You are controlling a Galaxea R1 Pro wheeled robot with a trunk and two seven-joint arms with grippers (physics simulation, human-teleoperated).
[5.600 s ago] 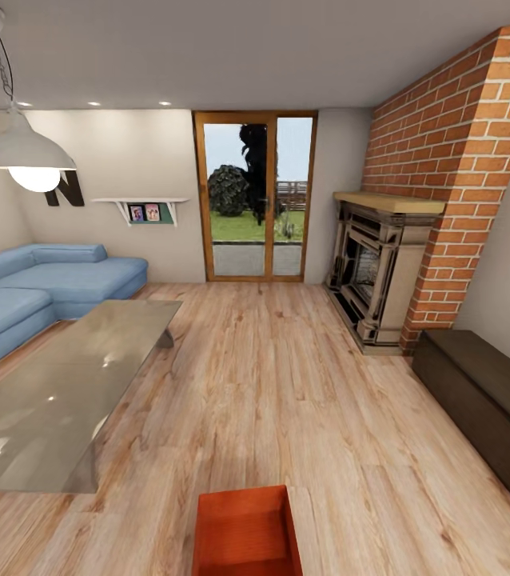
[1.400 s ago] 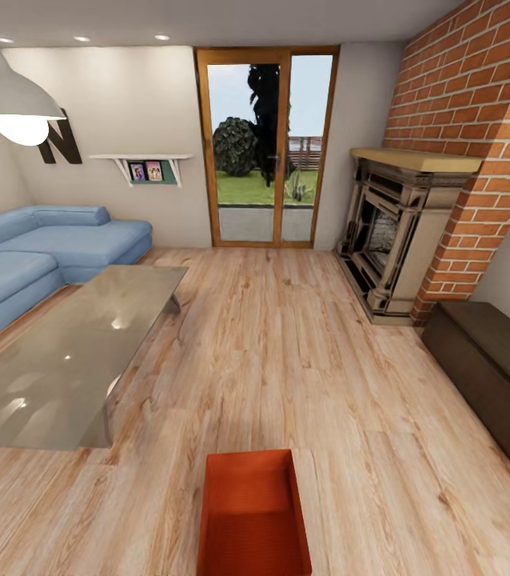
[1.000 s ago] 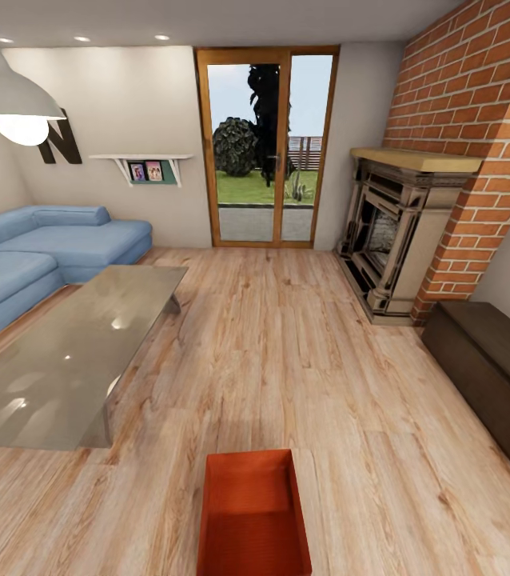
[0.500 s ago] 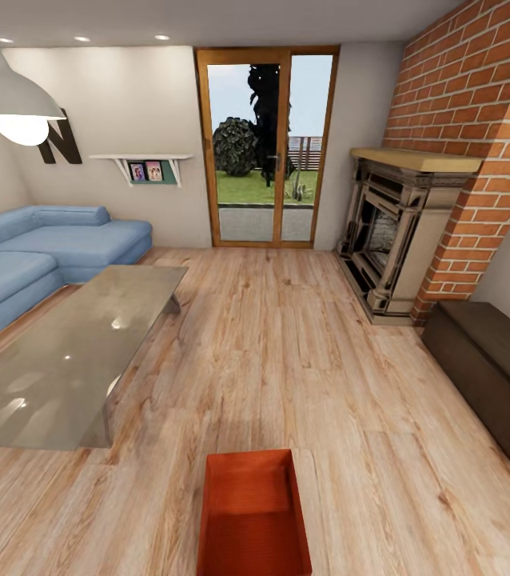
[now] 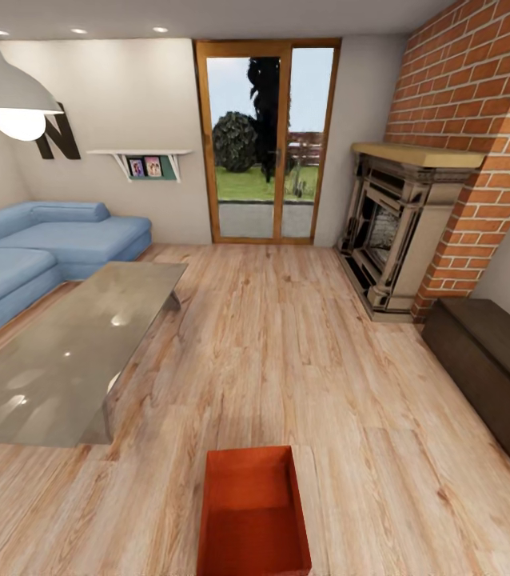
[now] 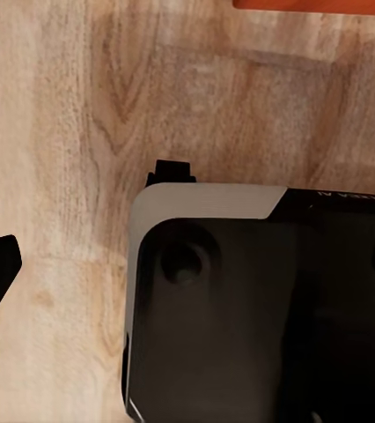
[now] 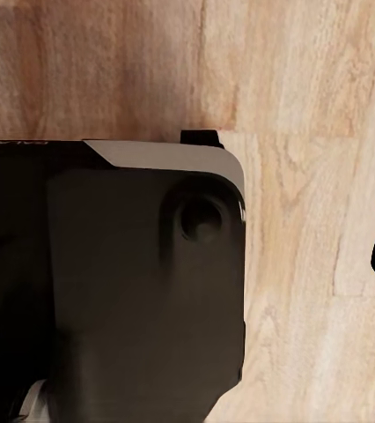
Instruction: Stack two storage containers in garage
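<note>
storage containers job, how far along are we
Barely begun. Done: nothing visible; one orange storage container sits open-topped on the wood plank floor of the living room, directly ahead at the head view's lower edge, between the glass table and the dark cabinet. In hand: nothing; both wrist views look down at planks and the robot's own base. Left: pick it up, find the second, carry both to the garage, stack them.

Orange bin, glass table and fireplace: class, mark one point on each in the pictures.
Orange bin (image 5: 255,520): head view, on its inner bottom.
Glass table (image 5: 63,360): head view, on the middle of its glass top.
Fireplace (image 5: 387,232): head view, on the dark firebox front below the mantel.
</note>
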